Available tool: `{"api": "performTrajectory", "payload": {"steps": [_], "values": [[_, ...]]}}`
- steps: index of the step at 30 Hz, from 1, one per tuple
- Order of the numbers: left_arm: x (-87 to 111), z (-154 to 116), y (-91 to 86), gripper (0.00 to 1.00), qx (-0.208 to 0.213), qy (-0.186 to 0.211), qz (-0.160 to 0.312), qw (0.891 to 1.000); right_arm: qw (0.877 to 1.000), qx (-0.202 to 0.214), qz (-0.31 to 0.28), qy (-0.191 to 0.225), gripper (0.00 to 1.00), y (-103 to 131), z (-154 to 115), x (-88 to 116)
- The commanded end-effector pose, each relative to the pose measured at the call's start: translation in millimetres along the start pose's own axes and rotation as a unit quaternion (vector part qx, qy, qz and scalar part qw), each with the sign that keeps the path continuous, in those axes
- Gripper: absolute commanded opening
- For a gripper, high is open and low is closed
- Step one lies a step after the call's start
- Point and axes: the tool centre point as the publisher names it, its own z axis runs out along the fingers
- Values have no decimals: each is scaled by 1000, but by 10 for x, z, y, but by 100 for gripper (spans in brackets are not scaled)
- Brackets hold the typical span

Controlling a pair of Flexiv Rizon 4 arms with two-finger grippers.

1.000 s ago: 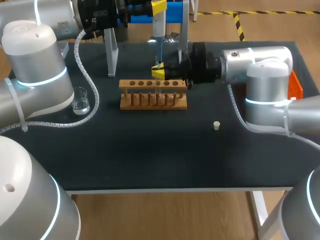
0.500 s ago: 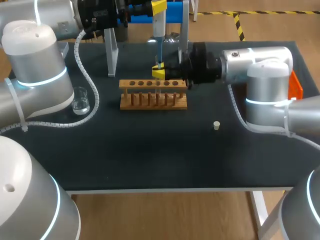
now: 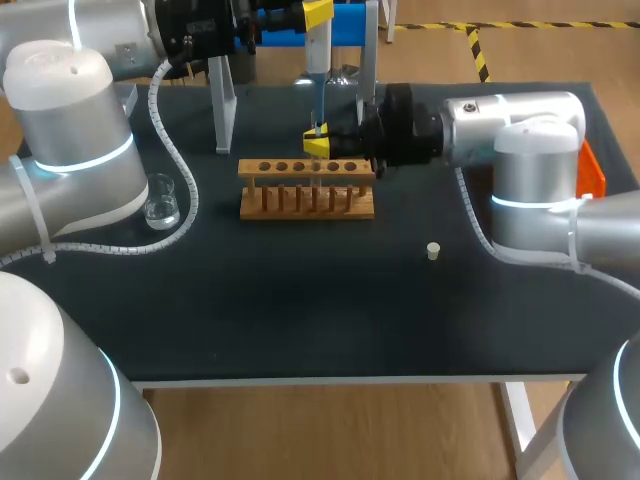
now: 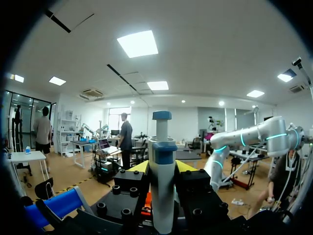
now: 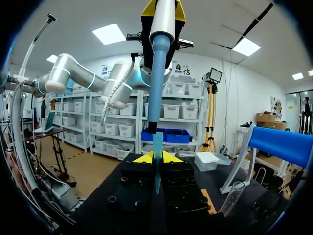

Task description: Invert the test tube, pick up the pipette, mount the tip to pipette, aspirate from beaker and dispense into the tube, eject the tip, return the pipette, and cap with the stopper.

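The pipette tip (image 5: pixel 157 147), a slim clear cone with a bluish cast, is held upright above the wooden rack (image 3: pixel 306 187) on the table (image 3: pixel 300 300). It is clamped between the fingers of the right end effector (image 3: pixel 317 146), its mouth just under the blue end of the pipette (image 3: pixel 318 55). The left end effector (image 3: pixel 318 13) grips the pipette's white body. The tip is probably light, slick and breakable, so it is best pinched gently at mid-length.

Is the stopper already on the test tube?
No, the stopper lies alone on the table, apart from the wooden rack.
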Motion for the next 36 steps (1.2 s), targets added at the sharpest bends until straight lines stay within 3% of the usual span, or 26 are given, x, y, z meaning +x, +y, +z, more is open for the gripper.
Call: {"api": "performTrajectory", "payload": {"steps": [1, 36], "values": [[4, -6, 8, 0, 1, -1, 0, 1000, 1000, 0, -2, 0, 0, 34, -6, 26], [4, -6, 8, 0, 1, -1, 0, 1000, 1000, -3, 0, 0, 0, 30, -37, 57]]}}
